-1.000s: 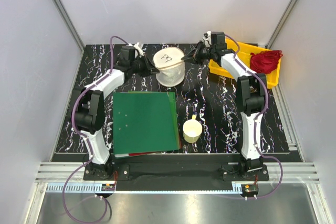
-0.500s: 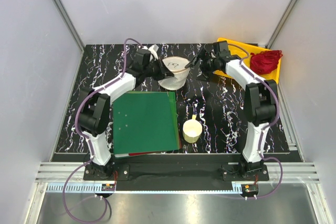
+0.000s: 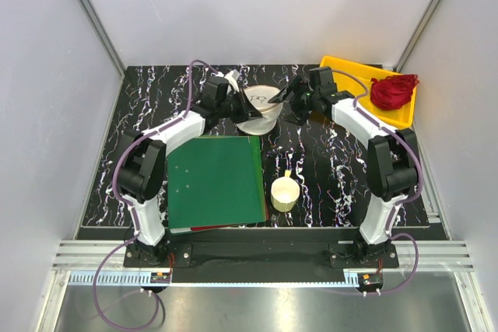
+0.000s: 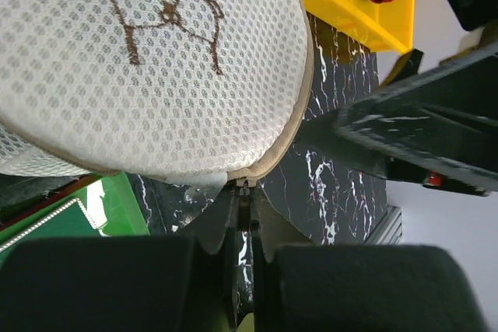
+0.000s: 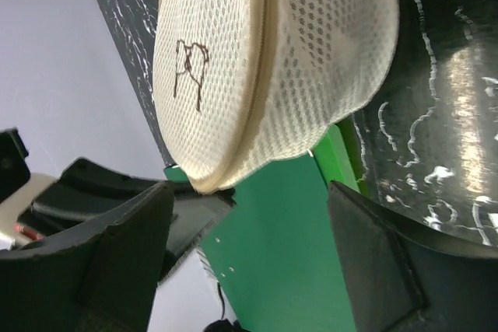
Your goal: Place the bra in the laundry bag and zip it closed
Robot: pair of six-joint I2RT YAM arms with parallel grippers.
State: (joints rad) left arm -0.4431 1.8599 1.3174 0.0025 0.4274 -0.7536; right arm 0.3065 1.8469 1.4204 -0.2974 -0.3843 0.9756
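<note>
Two close views add to the top one. Top view, upper centre: laundry bag [image 3: 259, 106] tilted on the table [image 3: 311, 162], flanked by left fingers [image 3: 236, 106] and right fingers [image 3: 286, 102]. Left wrist only: pinched narrow on the zipper pull [image 4: 243, 186] at the bag's lower rim, brown mark [image 4: 159, 17] on the mesh face above. Right wrist only: spread wide, clear of the bag, green folder [image 5: 272, 239] behind its lower edge. Top view, upper right: yellow tray [image 3: 342, 68] holding red garment [image 3: 393, 90].

The right pincer [image 3: 286, 101] has opened, and the laundry bag [image 3: 259, 106] has tilted.
</note>
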